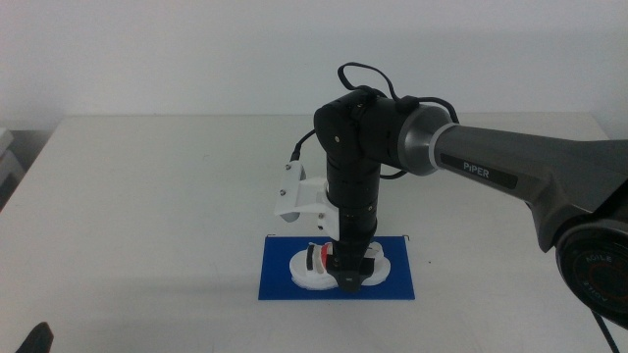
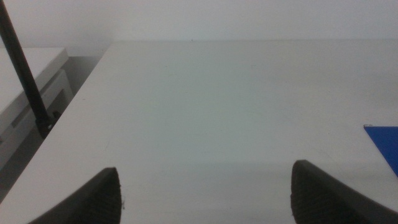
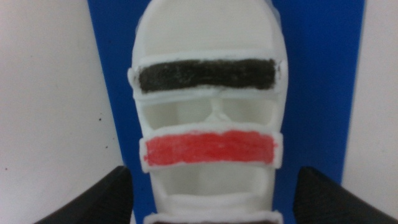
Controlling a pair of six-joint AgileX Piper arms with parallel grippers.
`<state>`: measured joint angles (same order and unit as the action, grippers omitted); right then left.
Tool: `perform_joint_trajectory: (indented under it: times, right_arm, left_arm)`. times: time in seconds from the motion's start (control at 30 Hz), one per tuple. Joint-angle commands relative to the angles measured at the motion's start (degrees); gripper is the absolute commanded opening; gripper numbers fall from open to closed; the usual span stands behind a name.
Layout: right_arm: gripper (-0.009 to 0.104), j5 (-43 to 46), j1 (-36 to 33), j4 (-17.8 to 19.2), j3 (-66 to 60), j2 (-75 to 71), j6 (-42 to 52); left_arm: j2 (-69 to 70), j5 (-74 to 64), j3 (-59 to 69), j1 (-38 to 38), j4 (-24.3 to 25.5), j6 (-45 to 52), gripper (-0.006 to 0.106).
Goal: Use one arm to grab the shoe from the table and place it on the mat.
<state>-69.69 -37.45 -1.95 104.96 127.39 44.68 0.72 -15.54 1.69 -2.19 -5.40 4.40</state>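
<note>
shoe [image 3: 208,118] looks like smooth matt white plastic, black strap [image 3: 206,74] and red strap [image 3: 208,149] rough, grainy, like felt; mat [image 3: 320,87] flat matt blue sheet; table [image 2: 217,106] smooth matt white; arm [image 1: 510,172] grey satin shell, black matt plastic wrist, white plastic bracket [image 1: 299,196]

The table [image 1: 147,216] was a large, plain white rectangular top that filled most of the middle view, running back to a pale wall. Directly on it lay the mat [image 1: 280,279], a flat dark blue rectangle set near the front edge, a little right of the centre, its long sides parallel to that edge. In the left wrist view the bare white surface [image 2: 217,106] stretched away, with one corner of the blue mat [image 2: 384,146] showing at the right edge. On the mat rested the white shoe [image 1: 306,270].
</note>
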Motion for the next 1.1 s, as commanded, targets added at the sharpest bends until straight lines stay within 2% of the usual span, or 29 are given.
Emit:
perform_joint_trajectory:
  times: [0.0, 0.07, 0.17, 0.27, 0.37, 0.5, 0.6, 0.8, 1.07]
  right_arm:
    - [0.086, 0.8, 0.1, -0.1, 1.7, -4.6, 0.1]
    - [0.092, 1.0, 0.4, -0.4, 1.7, -6.6, -0.5]
    - [0.092, 0.3, 2.1, -1.0, 1.3, -11.9, -4.2]
    - [0.092, 1.9, 5.0, -0.8, -2.5, -19.1, -11.8]
    - [0.092, 10.2, 8.6, -0.8, -11.8, -28.8, -19.5]
    - [0.092, 27.9, 15.2, -0.6, -29.8, -44.3, -31.4]
    - [0.092, 37.6, 19.9, 0.7, -41.6, -55.9, -37.5]
    - [0.092, 49.4, 26.1, 2.9, -60.3, -73.8, -40.1]
    - [0.092, 58.9, 31.1, 3.1, -79.9, -100.3, -40.6]
  left_arm:
    - [0.8, 4.6, 0.4, 0.3, -0.4, -0.3, 0.094]
    - [0.8, 4.6, 0.4, 0.3, -0.4, -0.3, 0.094]
    - [0.8, 4.6, 0.4, 0.3, -0.4, -0.3, 0.094]
    - [0.8, 4.6, 0.4, 0.3, -0.4, -0.3, 0.094]
    - [0.8, 4.6, 0.4, 0.3, -0.4, -0.3, 0.094]
    - [0.8, 4.6, 0.4, 0.3, -0.4, -0.3, 0.094]
    - [0.8, 4.6, 0.4, 0.3, -0.4, -0.3, 0.094]
    - [0.8, 4.6, 0.4, 0.3, -0.4, -0.3, 0.094]
    - [0.8, 4.6, 0.4, 0.3, -0.4, -0.3, 0.094]
